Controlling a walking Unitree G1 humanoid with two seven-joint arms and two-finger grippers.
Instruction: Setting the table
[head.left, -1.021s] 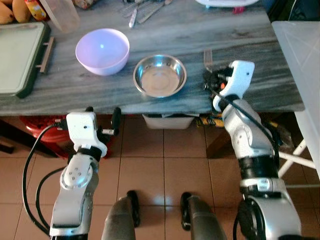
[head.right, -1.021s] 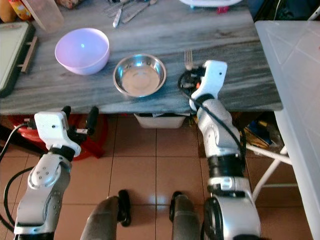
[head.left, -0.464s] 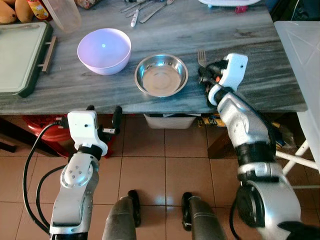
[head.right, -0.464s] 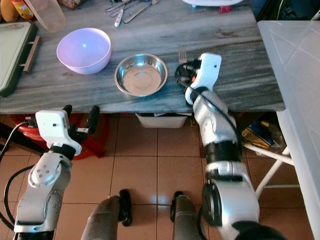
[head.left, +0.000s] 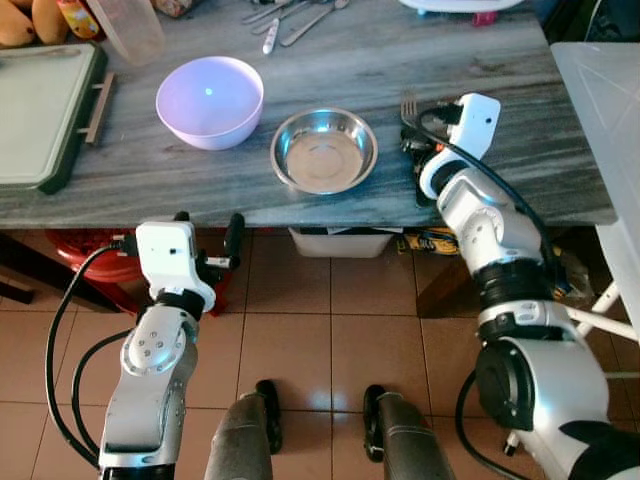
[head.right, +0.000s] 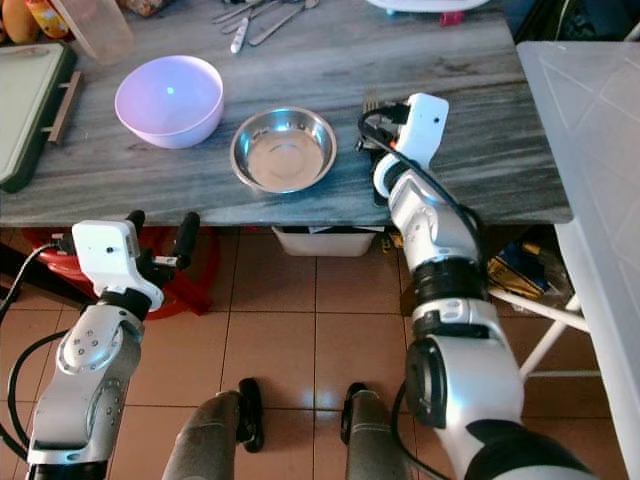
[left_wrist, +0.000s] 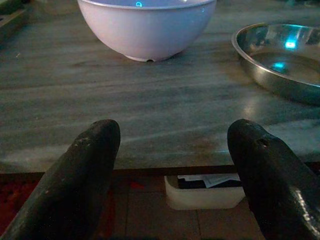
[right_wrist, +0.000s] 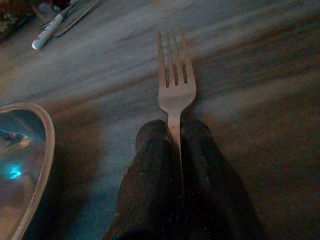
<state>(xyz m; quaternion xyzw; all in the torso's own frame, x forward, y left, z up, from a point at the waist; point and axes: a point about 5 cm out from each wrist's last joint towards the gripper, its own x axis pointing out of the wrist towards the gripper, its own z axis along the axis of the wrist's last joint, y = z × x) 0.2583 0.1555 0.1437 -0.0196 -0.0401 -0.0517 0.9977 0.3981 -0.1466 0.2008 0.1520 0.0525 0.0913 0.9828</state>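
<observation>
A silver fork (right_wrist: 174, 82) lies flat on the grey marble table (head.left: 420, 60), just right of a steel bowl (head.left: 323, 150). My right gripper (right_wrist: 174, 131) is shut on the fork's handle, its tines pointing toward the table's far side. In the head views the fork's tines (head.left: 408, 105) show beside the right wrist. A lilac bowl (head.left: 209, 100) stands left of the steel bowl. My left gripper (head.left: 207, 225) hangs open just in front of the table's front edge, its fingers (left_wrist: 85, 170) wide apart and holding nothing.
A green tray (head.left: 40, 110) lies at the table's left end. Loose cutlery (head.left: 290, 18) lies at the far edge, beside a clear plastic tub (head.left: 130, 25). A white table (head.left: 610, 120) adjoins on the right. A white bin (head.left: 338, 242) sits under the table.
My right gripper has swung slightly back to the right and away from me with the fork, after shifting left half a second ago. The left arm has stayed put.
</observation>
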